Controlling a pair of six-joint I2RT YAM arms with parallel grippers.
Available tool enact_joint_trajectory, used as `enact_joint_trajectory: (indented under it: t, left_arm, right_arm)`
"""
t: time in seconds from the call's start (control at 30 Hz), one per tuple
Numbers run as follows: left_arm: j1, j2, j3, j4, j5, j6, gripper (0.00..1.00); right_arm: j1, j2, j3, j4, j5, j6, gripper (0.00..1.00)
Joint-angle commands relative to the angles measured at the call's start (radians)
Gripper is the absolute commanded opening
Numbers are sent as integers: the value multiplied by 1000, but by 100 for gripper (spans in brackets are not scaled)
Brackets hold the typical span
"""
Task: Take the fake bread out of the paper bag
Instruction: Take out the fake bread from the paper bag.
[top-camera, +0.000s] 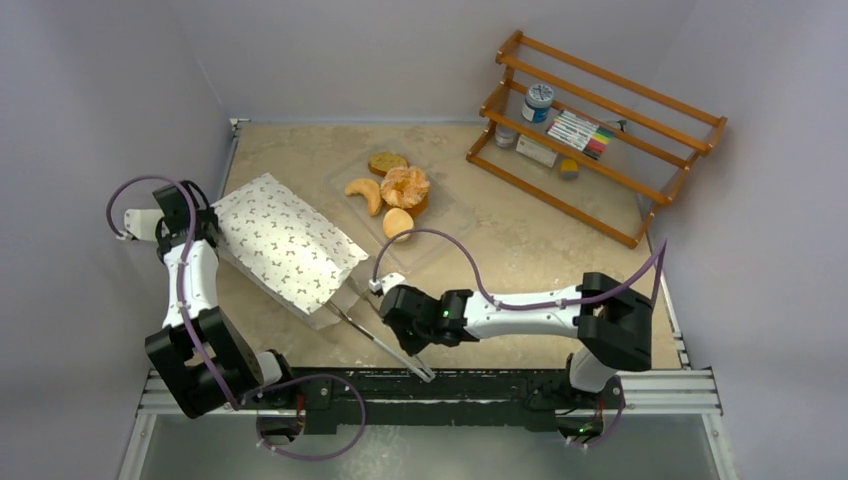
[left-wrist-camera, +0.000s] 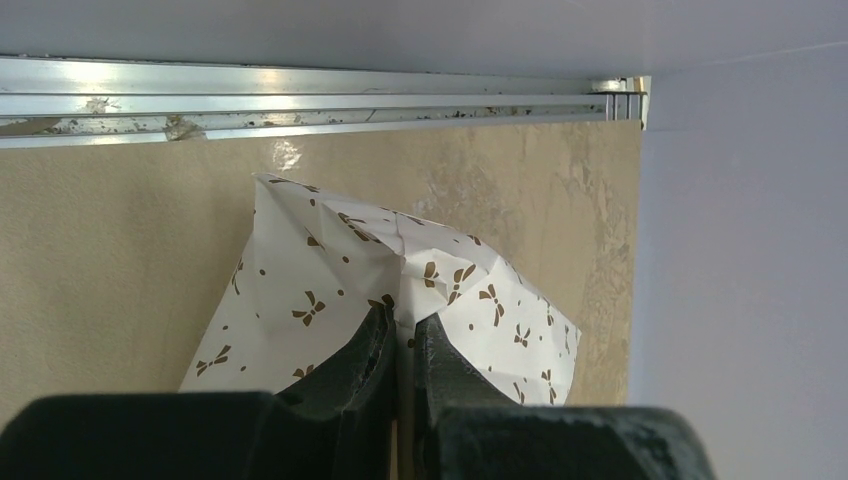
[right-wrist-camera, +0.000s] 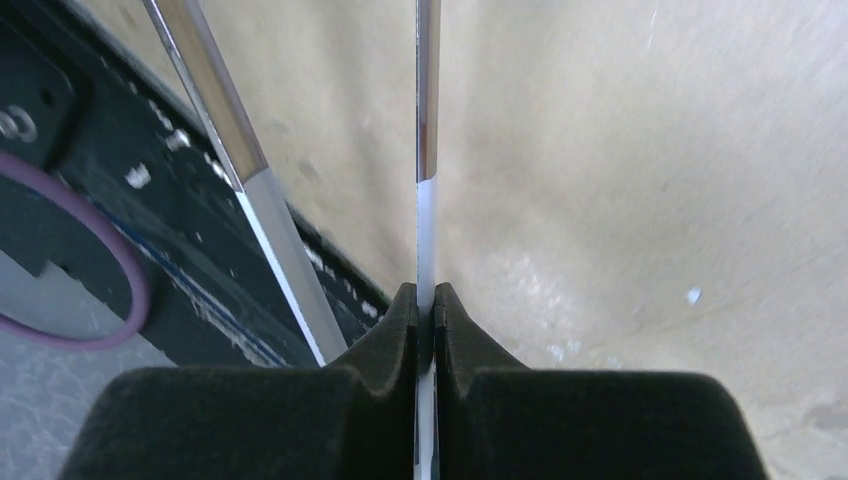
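1. Paper bag is tilted over the tan table, its left end held up. It slants from centre left toward the lower middle of the top view, with its open end at the lower right.
2. Left arm rises from the lower left with its elbow bent and reaches up beside the grey wall. The left gripper is pinched tight on the crumpled upper-left corner of the paper bag, close to the table's left edge.
3. Right arm stretches low and level from the lower right toward the centre. The right gripper is clamped on one blade of the metal tongs; the other blade stands free beside it.
4. Wooden rack sits at the upper right, well apart from both arms.
5. Fake bread rests outside the bag on a clear tray at upper centre: a croissant, a swirled bun, a brown slice and a small roll. Whether the bag holds more cannot be told.
6. Tongs run from the bag's open end down to the black rail at the near edge.
7. Bare tabletop lies between the tray and the rack, and to the right of the tray above the right arm.
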Motion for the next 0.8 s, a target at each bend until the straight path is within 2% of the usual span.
enact_joint_trajectory:
  t: [0.0, 0.33, 0.77]
  left_arm:
    - [8, -14, 30, 93, 34, 14, 0]
    - [8, -13, 7, 131, 76, 31, 0]
    - [8, -11, -23, 157, 138, 42, 0]
  right_arm:
    - [-59, 42, 119, 34, -24, -104, 0]
    - [-126, 224, 297, 34, -77, -246, 0]
    - [-146, 419, 504, -7, -72, -275, 0]
